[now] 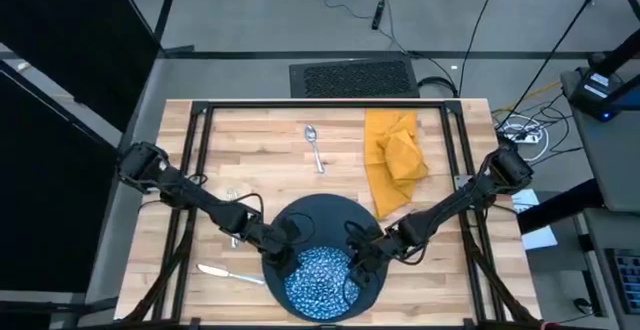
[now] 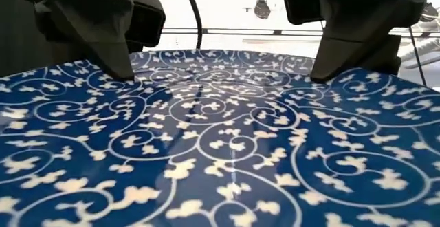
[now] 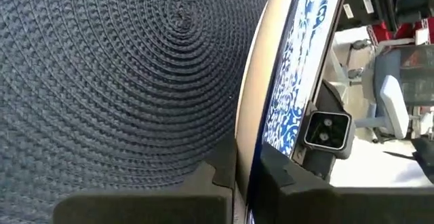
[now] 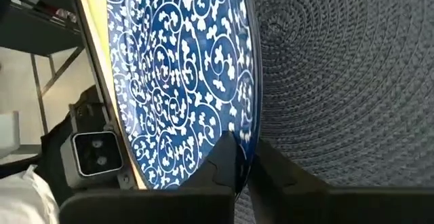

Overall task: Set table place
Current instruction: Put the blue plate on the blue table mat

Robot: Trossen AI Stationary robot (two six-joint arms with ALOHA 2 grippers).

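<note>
A blue-and-white patterned plate [image 1: 322, 280] sits over the near part of a dark round woven mat [image 1: 325, 220], close to the table's near edge. My left gripper [image 1: 275, 253] is shut on the plate's left rim and my right gripper [image 1: 362, 255] on its right rim. The low view is filled by the plate's top face [image 2: 220, 137], with a finger coming down on it at either side. A mustard napkin [image 1: 395, 160] and a spoon [image 1: 314, 147] lie at the far side, and a knife [image 1: 228, 273] lies flat at the near left. My left gripper [image 3: 245, 180] pinches the plate's left rim [image 3: 245, 149] between its two fingers, one on the patterned top face [image 2: 113, 48] and one on the pale underside. It comes slanting from the far left. I cannot tell whether the plate rests on the mat. My right gripper [image 4: 245, 166] pinches the plate's right rim [image 4: 243, 139] between its two fingers, one on the top face [image 2: 344, 51] and one beneath. It comes slanting from the far right. The plate's top face tips toward the table's near edge.
A black metal frame [image 1: 325, 104] runs around the wooden table top. Bare wood shows between the spoon and the mat and at the near right corner [image 1: 440, 290]. The low camera stands right in front of the plate.
</note>
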